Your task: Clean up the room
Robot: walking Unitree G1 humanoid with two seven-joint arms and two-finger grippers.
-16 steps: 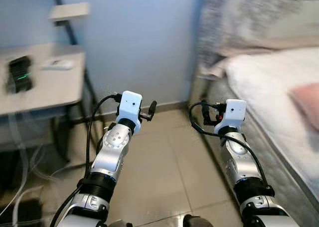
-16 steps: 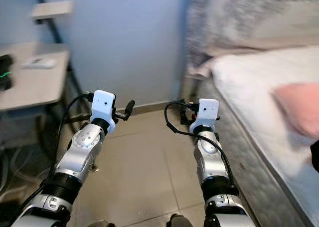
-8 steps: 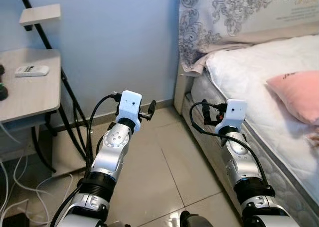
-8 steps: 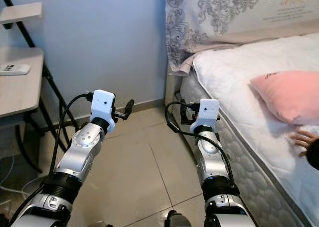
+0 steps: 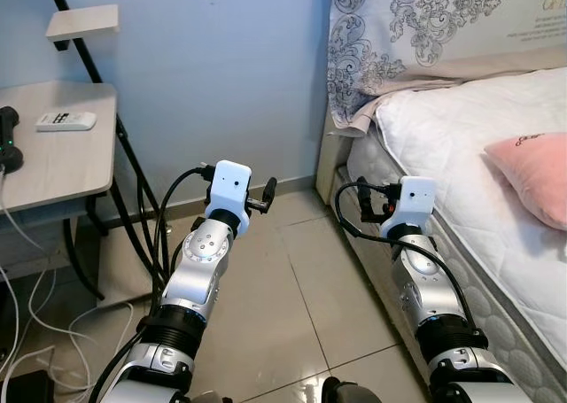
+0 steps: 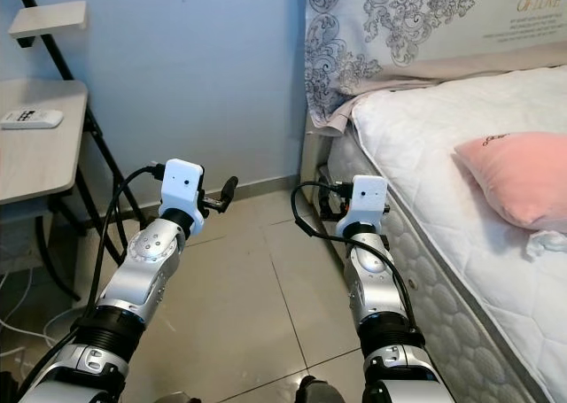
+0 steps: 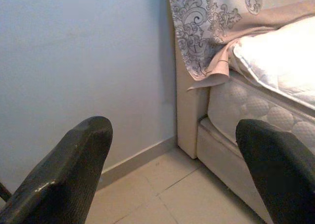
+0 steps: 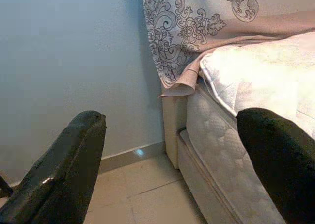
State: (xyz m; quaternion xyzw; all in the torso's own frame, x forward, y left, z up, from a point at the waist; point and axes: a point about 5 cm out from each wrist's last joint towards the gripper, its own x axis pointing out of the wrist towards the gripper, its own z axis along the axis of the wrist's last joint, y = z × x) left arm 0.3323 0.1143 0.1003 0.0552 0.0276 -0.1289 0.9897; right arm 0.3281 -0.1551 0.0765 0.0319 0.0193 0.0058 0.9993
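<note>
The robot is standing on a beige tiled floor (image 5: pixel 301 306) facing a pale blue wall (image 5: pixel 221 75), with both arms raised in front of it. The left end effector (image 7: pixel 172 184) is hanging above the floor, its two black fingers (image 7: pixel 64 177) spread wide with nothing between them. The right end effector (image 8: pixel 172 179) is hanging just beside the edge of the bed (image 5: pixel 461 146), likewise spread wide and holding nothing.

The bed is lying to the robot's right, its quilted white mattress bare on top. A pink pillow (image 6: pixel 514 177) is resting on the mattress, well apart from both end effectors. A small white crumpled item (image 6: pixel 547 241) is lying on the mattress just beside the pillow's near edge; what it is cannot be told. A patterned grey-and-white cloth (image 5: pixel 399 31) is hanging over the head of the bed, one corner drooping down past the mattress.

To the robot's left a light wooden worktop (image 5: pixel 62 164) is standing on black legs. A white remote control (image 5: pixel 66 120) is lying on it, and a dark device (image 5: pixel 9 142) is sitting at its left edge. White cables (image 5: pixel 35 314) are trailing on the floor beneath it. A small shelf (image 5: pixel 81 20) is sitting on a slanted black bar above the worktop.
</note>
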